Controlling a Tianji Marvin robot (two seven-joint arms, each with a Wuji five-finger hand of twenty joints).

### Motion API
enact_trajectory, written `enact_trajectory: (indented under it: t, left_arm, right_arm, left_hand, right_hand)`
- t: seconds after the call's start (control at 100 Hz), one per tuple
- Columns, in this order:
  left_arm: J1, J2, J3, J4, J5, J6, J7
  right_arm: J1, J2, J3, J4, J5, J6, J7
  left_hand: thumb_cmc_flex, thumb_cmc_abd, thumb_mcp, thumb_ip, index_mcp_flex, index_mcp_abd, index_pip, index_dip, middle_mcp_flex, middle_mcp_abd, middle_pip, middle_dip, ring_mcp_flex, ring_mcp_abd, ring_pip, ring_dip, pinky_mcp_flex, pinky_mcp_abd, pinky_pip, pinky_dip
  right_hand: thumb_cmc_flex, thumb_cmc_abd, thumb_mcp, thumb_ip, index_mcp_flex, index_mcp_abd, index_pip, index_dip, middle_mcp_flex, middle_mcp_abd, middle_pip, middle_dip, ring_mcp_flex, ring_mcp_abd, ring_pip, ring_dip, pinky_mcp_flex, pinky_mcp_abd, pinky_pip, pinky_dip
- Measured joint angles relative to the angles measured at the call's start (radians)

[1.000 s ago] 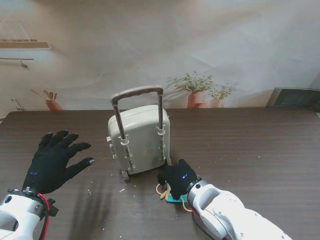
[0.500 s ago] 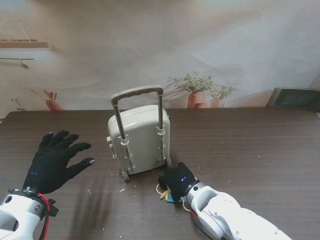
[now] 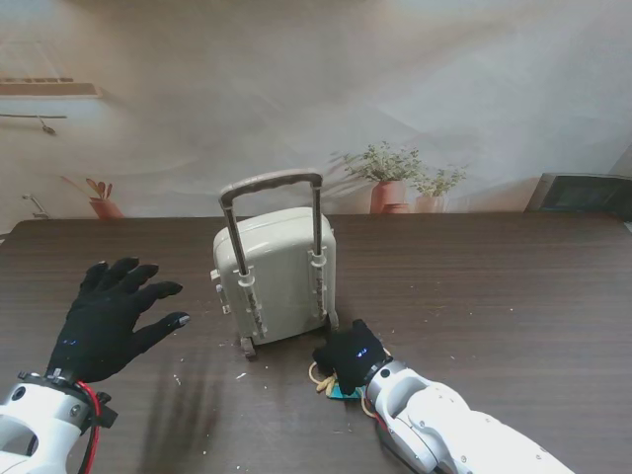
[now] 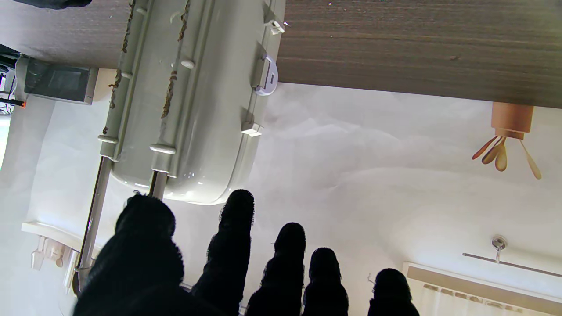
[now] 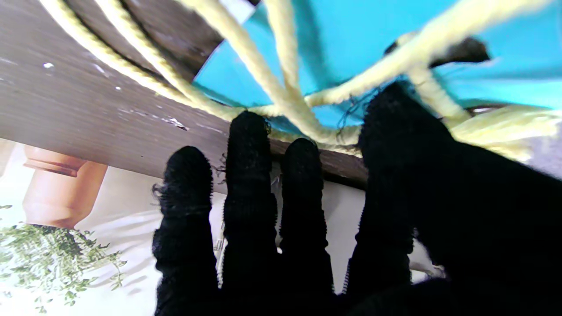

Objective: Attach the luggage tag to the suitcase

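Mostly hidden: luggage tag [image 3: 343, 392] under the right hand [image 3: 348, 354], just in front of the upright suitcase [image 3: 276, 275].
Only a teal corner and yellow cord [image 5: 281, 83] peek out; whether those fingers [image 5: 248, 145] actually pinch it, I cannot tell. Left hand [image 3: 107, 316] hovers spread and empty, well apart from the suitcase's left.

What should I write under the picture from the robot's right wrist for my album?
Black-gloved right hand reaching over a blue luggage tag and its yellow cord on the dark wooden table.
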Motion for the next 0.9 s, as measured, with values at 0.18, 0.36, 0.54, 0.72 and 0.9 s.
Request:
enact_trajectory:
  t: [0.18, 0.36, 0.54, 0.72, 0.9]
  left_arm:
    - [0.000, 0.000, 0.001, 0.000, 0.001, -0.005, 0.003]
    - [0.000, 0.000, 0.003, 0.000, 0.004, -0.008, 0.017]
    - [0.001, -0.001, 0.003, 0.000, 0.005, -0.011, 0.028]
    - [0.002, -0.001, 0.003, 0.000, 0.006, -0.014, 0.033]
    - [0.006, -0.002, 0.002, 0.000, 0.005, -0.020, 0.043]
  right_arm:
    - [0.010, -0.004, -0.017, 0.015, 0.005, 0.014, -0.023]
    - [0.016, -0.006, -0.029, 0.025, 0.010, 0.026, -0.042]
    - [0.009, -0.007, -0.014, 0.022, 0.000, 0.011, -0.034]
    - [-0.061, -0.003, 0.068, -0.024, -0.022, -0.016, 0.008]
    - [-0.158, -0.002, 0.170, -0.126, -0.019, -0.061, 0.046]
  left_hand:
    - [0.000, 0.000, 0.000, 0.000, 0.000, 0.000, 0.000, 0.000, 0.000, 0.000, 0.000, 0.000, 0.000, 0.000, 0.000, 0.000, 0.000, 0.000, 0.000, 0.000]
    - [0.000, 0.000, 0.000, 0.000, 0.000, 0.000, 0.000, 0.000, 0.008, 0.000, 0.000, 0.000, 0.010, 0.000, 0.000, 0.000, 0.003, 0.000, 0.000, 0.000]
    - [0.000, 0.000, 0.000, 0.000, 0.000, 0.000, 0.000, 0.000, 0.009, 0.000, 0.000, 0.000, 0.013, 0.000, 0.010, 0.000, 0.008, 0.000, 0.000, 0.000]
    - [0.000, 0.000, 0.000, 0.000, 0.000, 0.000, 0.000, 0.000, 0.010, 0.001, 0.000, 0.000, 0.013, 0.000, 0.011, 0.000, 0.011, 0.000, 0.000, 0.001]
    - [0.000, 0.000, 0.000, 0.000, 0.000, 0.000, 0.000, 0.000, 0.010, 0.001, 0.000, 0.000, 0.013, 0.000, 0.011, 0.000, 0.011, 0.000, 0.000, 0.001]
  right_hand:
    - [0.001, 0.000, 0.015, -0.009, 0.012, -0.006, 0.032, 0.000, 0.021, -0.001, 0.016, 0.011, 0.023, 0.000, 0.013, 0.001, 0.013, 0.000, 0.011, 0.002]
    - [0.008, 0.001, 0.028, -0.011, 0.045, -0.007, 0.031, -0.001, 0.040, -0.003, 0.027, 0.013, 0.023, -0.001, 0.024, 0.002, 0.018, 0.000, 0.020, 0.003]
    - [0.009, 0.042, 0.014, -0.012, 0.041, -0.007, 0.021, 0.032, 0.040, -0.003, 0.037, 0.025, 0.023, -0.001, 0.024, 0.002, 0.016, 0.000, 0.021, 0.003]
    - [0.009, 0.101, 0.011, -0.013, 0.025, 0.034, -0.032, 0.122, 0.015, -0.003, 0.038, 0.024, 0.003, -0.001, 0.023, 0.002, -0.020, 0.000, 0.021, 0.003]
    - [0.020, 0.165, -0.001, -0.013, -0.021, 0.084, -0.033, 0.189, -0.033, -0.003, 0.037, 0.009, -0.043, -0.001, -0.025, 0.002, -0.064, 0.000, -0.004, 0.003]
